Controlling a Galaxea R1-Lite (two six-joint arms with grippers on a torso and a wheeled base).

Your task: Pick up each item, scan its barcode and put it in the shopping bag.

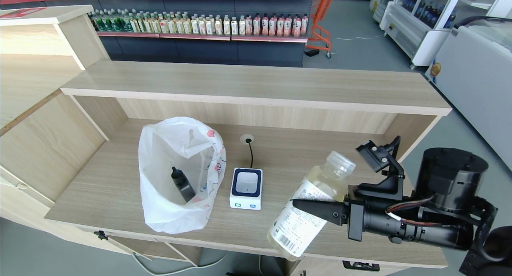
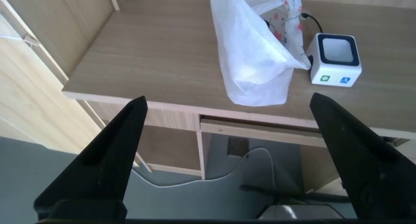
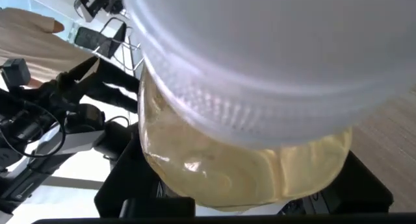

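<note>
Clear bottle is showing pale yellow liquid, white label, black bars. White shopping bag is carrying red-blue print. White scanner is showing navy rim.

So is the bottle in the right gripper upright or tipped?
Tipped: the bottle leans in the right gripper, cap up and away, barcode end low over the counter's front edge.

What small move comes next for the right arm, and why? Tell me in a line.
Probably swing the bottle left over the scanner and roll its barcode downward. The right end effector holds it tilted to the scanner's right, barcode showing upward, while the scanner's glass faces up.
</note>
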